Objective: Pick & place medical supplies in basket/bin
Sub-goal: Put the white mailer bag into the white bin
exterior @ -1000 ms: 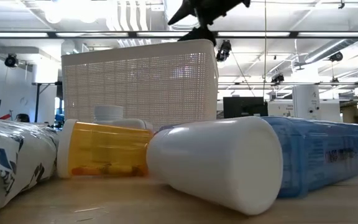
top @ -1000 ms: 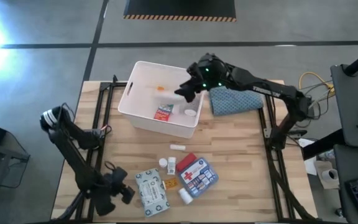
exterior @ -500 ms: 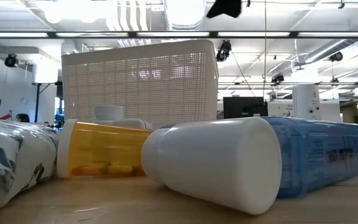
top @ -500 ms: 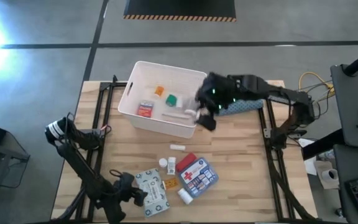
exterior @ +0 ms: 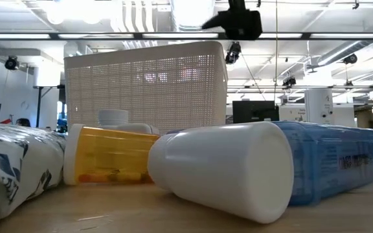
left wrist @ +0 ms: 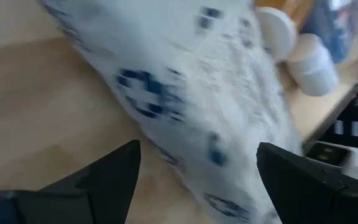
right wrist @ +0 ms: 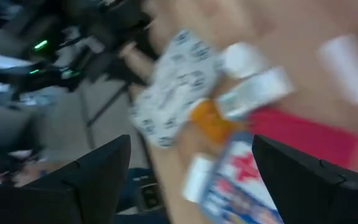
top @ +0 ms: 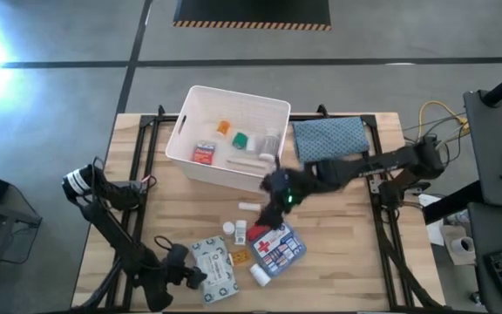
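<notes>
Two grippers stand empty, jaws apart: right gripper hovers between white basket behind and first-aid pouch just ahead, likely reaching; next descend and close; left gripper faces white pack.

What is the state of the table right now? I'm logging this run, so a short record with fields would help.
bin: white, at the far side of the table
in bin: red box, orange vial, green cube, white items
on table: white pack, first-aid pouch, amber vial, white bottles, small white tube
cloth: right of bin
left tool: open, at the white pack, near edge
right tool: open, empty, over the supplies in front of the bin
</notes>
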You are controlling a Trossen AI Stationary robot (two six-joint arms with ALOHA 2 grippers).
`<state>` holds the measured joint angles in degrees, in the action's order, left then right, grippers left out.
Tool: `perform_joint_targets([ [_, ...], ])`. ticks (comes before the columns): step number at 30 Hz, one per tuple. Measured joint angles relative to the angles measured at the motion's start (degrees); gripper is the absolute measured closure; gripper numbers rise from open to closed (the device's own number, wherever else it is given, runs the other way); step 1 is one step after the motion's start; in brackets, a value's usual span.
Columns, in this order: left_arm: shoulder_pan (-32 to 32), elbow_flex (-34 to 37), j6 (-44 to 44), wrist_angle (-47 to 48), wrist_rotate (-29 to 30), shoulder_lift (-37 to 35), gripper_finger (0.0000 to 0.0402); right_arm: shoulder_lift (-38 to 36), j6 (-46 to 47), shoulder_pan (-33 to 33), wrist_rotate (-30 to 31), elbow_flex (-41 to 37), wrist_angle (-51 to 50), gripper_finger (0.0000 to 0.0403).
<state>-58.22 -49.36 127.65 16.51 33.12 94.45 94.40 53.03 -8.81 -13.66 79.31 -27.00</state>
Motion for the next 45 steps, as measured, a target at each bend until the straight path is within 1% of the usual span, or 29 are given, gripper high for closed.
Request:
perform_joint_targets([
  [2,0.00,1.48,-0.02,-0.77,0.17,0.03,0.0103,1.38,3.15,-1.12,-0.86,-2.89,6.65,0.0078],
  [3,-0.01,2.49,-0.03,-2.63,0.37,0.07,0.0103,2.52,4.66,-1.44,-1.63,-4.12,9.34,0.0078],
  [5,0.00,5.28,-0.03,-8.90,1.24,0.04,0.0103,5.26,7.76,-1.69,-3.57,-5.52,15.23,0.0078],
  [9,0.00,10.91,-0.03,-21.92,4.13,-0.08,0.0103,10.64,11.42,-2.86,-5.78,-5.98,22.07,0.0078],
  [11,0.26,11.95,0.13,-24.08,5.50,0.02,0.0103,12.66,12.29,-3.23,-7.28,-4.91,22.99,0.0078],
  [15,2.77,12.02,-0.59,-23.90,7.14,0.05,0.0103,16.69,11.15,-3.20,-8.84,-2.10,23.26,0.0078],
  [16,3.59,11.96,-1.80,-23.62,7.96,0.07,0.0103,17.77,10.87,-3.18,-9.01,-1.35,23.31,0.0078],
  [21,7.81,11.43,-7.79,-24.55,7.98,0.07,0.0103,23.82,10.20,-3.70,-10.76,3.08,23.19,0.0079],
  [25,9.63,10.00,-11.38,-25.22,7.93,0.09,0.0103,27.36,10.16,-4.58,-11.70,5.10,22.90,0.0079],
  [31,11.07,8.36,-16.26,-26.68,7.87,0.13,0.0103,28.68,10.17,-4.97,-11.55,4.85,23.23,0.0079],
  [33,11.55,8.02,-17.39,-28.76,7.74,0.71,0.0103,28.70,9.62,-4.91,-11.04,4.57,23.20,0.0079],
  [36,12.69,7.75,-20.73,-34.40,6.06,2.81,0.0103,28.73,8.58,-4.95,-10.42,4.42,23.14,0.0079],
  [38,13.82,6.98,-22.66,-36.79,2.25,4.96,0.0103,28.90,8.30,-4.95,-10.42,4.41,23.14,0.0079],
  [40,15.10,5.54,-23.49,-37.14,-2.10,7.33,0.0103,29.10,8.33,-4.96,-10.39,4.39,23.18,0.0079],
  [41,15.56,4.82,-23.91,-37.18,-3.25,8.39,0.0103,29.12,8.25,-5.11,-10.39,4.32,23.16,0.0079],
  [45,16.63,3.23,-25.05,-36.80,-3.96,10.10,0.0103,29.14,7.07,-5.30,-10.22,4.15,22.99,0.0079],
])
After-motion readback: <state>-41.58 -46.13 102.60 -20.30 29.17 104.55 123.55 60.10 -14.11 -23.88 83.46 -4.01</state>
